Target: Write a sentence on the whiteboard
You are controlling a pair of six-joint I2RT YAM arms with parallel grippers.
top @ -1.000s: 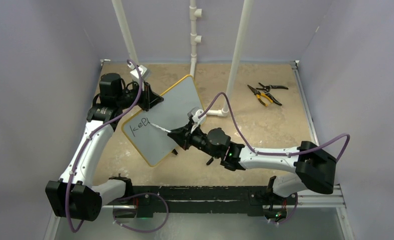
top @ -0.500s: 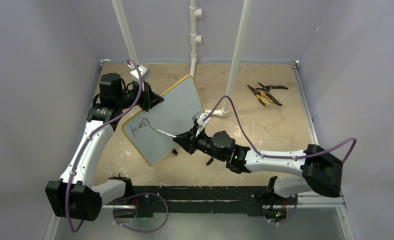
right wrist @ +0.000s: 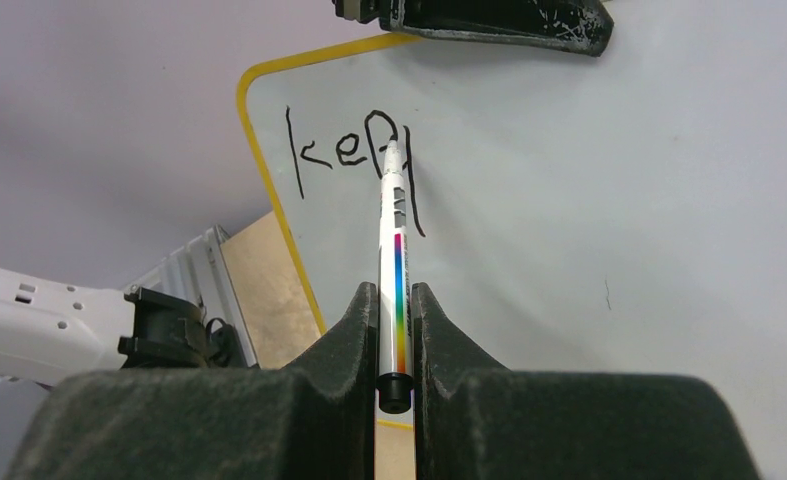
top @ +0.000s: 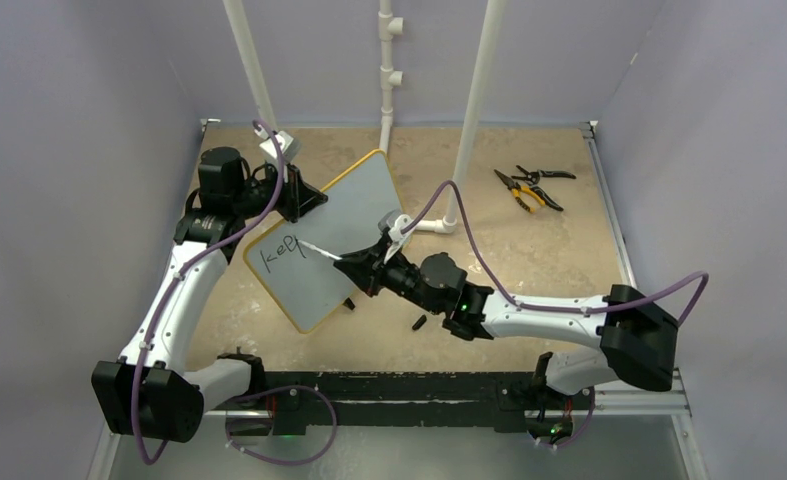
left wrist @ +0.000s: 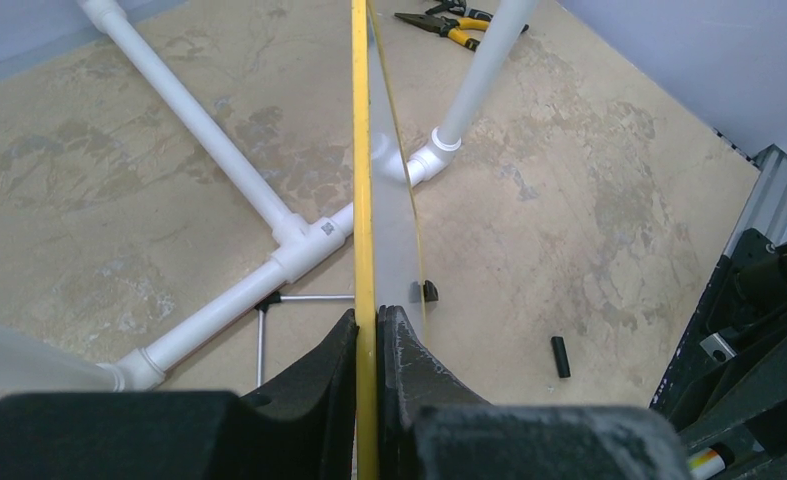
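Observation:
The whiteboard [top: 349,210], pale grey with a yellow frame, stands tilted on the table. My left gripper [top: 304,200] is shut on its upper left edge; in the left wrist view the yellow frame [left wrist: 363,150] runs straight between the pads of that gripper [left wrist: 367,318]. The sentence [right wrist: 339,155] is a few black letters starting "ke" near the board's corner [top: 281,250]. My right gripper [right wrist: 396,290] is shut on a white marker [right wrist: 397,240] with a rainbow stripe. The marker's tip touches the board at the last letter, beside a long downstroke.
A black marker cap [top: 419,322] lies on the table in front of the board. Yellow-handled pliers [top: 529,187] lie at the back right. White PVC pipes [top: 469,110] rise behind the board, with their base joints [left wrist: 269,200] on the tabletop.
The right gripper carried the marker down the board, drawing a long stroke, then came back up to the top of the last letter. The left gripper and the board stayed still.

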